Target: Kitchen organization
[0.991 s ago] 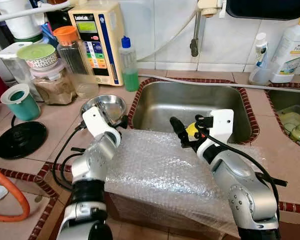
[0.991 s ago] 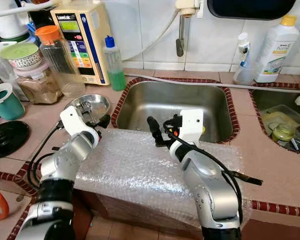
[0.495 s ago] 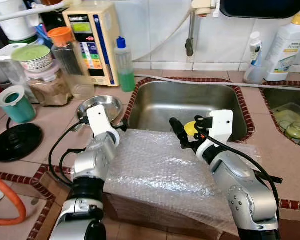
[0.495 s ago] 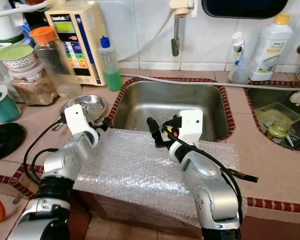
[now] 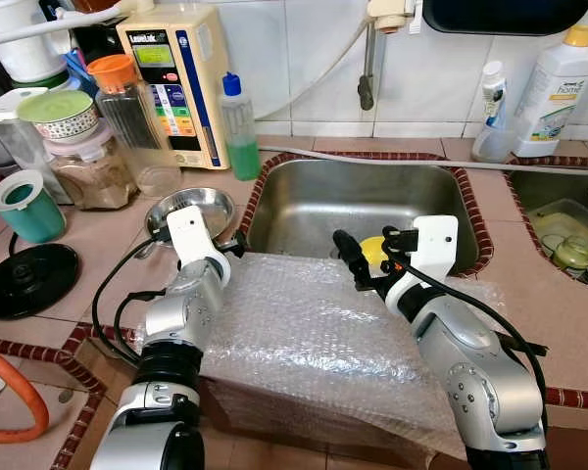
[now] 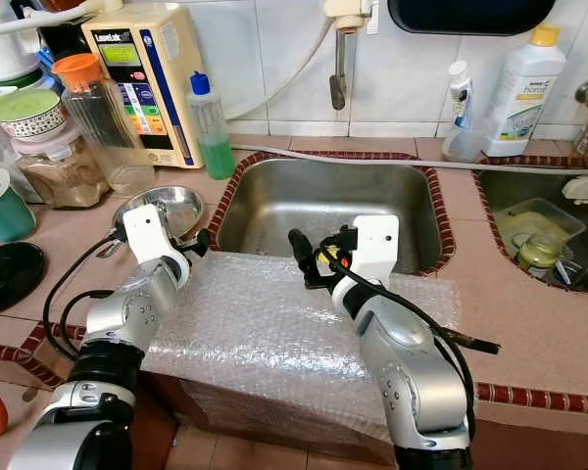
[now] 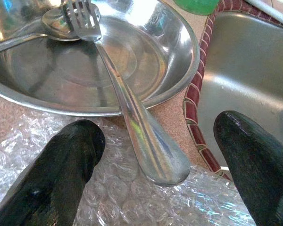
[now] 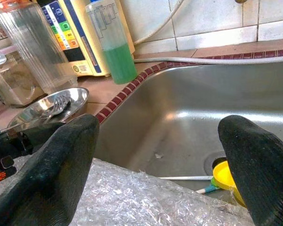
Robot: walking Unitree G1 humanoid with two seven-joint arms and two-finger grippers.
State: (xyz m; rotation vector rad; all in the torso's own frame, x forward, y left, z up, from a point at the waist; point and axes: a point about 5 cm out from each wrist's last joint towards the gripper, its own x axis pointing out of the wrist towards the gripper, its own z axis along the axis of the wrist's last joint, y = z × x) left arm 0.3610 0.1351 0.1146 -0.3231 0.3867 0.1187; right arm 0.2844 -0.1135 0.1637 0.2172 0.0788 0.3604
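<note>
Fork (image 7: 114, 80): lies in the steel bowl (image 7: 177, 56) left of the sink (image 5: 372, 201); tines far, handle end over the near rim onto the bubble wrap (image 5: 314, 338).
Spoon (image 7: 35, 34): beside the tines, handle cut off.
Left gripper (image 7: 162, 160): fingers wide, empty, straddling the handle end.
Right gripper (image 8: 162, 160): wide, empty, at the sink's near edge.

We see a cream water purifier unit (image 5: 174, 78) by the tiled wall, a clear bottle of green liquid with blue cap (image 5: 239, 132) just beside it. Teal plastic cup (image 5: 27, 208) and round black lid (image 5: 27, 280) sit on the left counter. A white detergent bottle with yellow cap (image 5: 561, 80) stands at far right.
</note>
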